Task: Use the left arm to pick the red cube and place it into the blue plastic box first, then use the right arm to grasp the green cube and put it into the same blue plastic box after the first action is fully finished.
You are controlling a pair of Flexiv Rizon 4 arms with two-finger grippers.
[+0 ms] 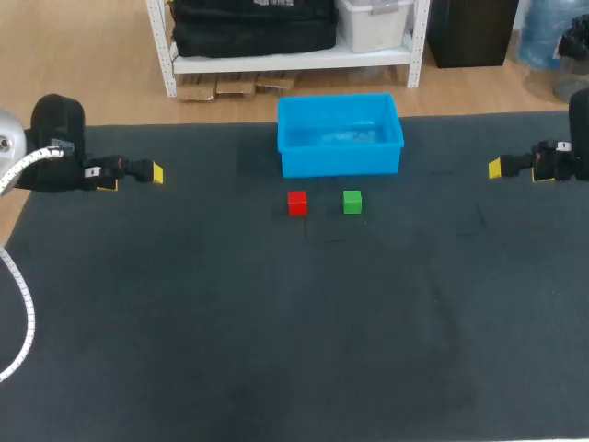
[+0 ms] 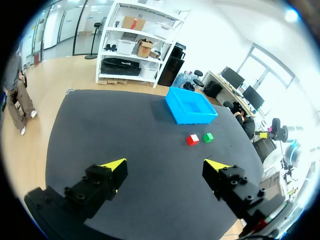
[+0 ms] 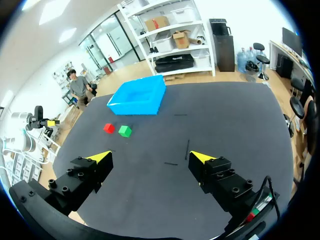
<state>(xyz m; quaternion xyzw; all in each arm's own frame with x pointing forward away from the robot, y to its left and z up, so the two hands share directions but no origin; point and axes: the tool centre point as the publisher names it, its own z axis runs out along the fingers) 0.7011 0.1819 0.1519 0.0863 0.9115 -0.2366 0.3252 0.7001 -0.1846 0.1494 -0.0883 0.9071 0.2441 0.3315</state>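
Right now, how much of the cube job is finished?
Nothing yet: the red cube and green cube sit on the table before the blue box. Neither is in hand; the left gripper and right gripper hang open, far off at the sides. Both placements remain, red first.

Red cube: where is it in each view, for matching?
Head view: red cube directly before the blue box, left of the green cube.
Left wrist view: red cube beside the green cube, nearer than the blue box.
Right wrist view: red cube beside the green cube, nearer than the blue box.
Shared landmark: blue box.
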